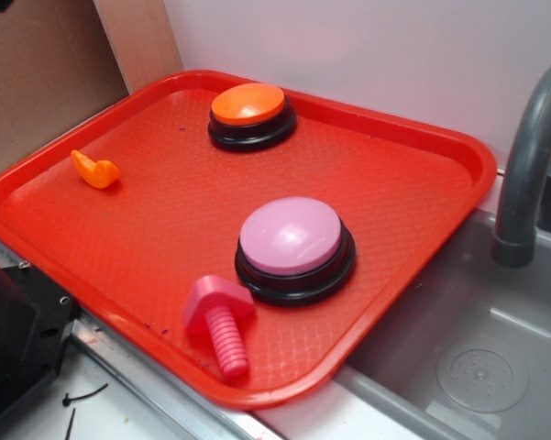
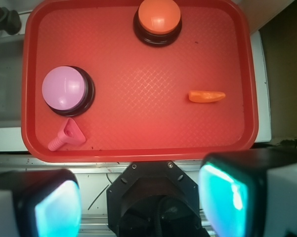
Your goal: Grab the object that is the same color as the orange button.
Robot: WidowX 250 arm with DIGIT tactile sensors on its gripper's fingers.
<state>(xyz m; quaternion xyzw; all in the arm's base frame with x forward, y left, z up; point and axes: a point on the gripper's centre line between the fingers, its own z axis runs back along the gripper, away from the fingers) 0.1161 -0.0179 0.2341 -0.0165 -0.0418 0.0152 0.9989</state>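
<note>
The small orange piece point(image 1: 95, 170) lies on the red tray point(image 1: 422, 211) near its left rim; in the wrist view it point(image 2: 206, 96) lies at the tray's right side. The orange button point(image 1: 248, 112) on a black base stands at the tray's far side, and shows at the top of the wrist view point(image 2: 159, 19). My gripper point(image 2: 141, 202) is open and empty, high above the robot base and off the tray's near edge. Its two fingers point(image 2: 54, 207) stand wide apart. The gripper barely shows in the exterior view, at the top left corner.
A lilac dome button point(image 1: 293, 243) and a pink bolt toy point(image 1: 220, 323) sit at the tray's near side. A grey sink basin point(image 1: 477, 367) with a faucet point(image 1: 527, 165) lies right of the tray. The black robot base point(image 2: 155, 197) is below the gripper.
</note>
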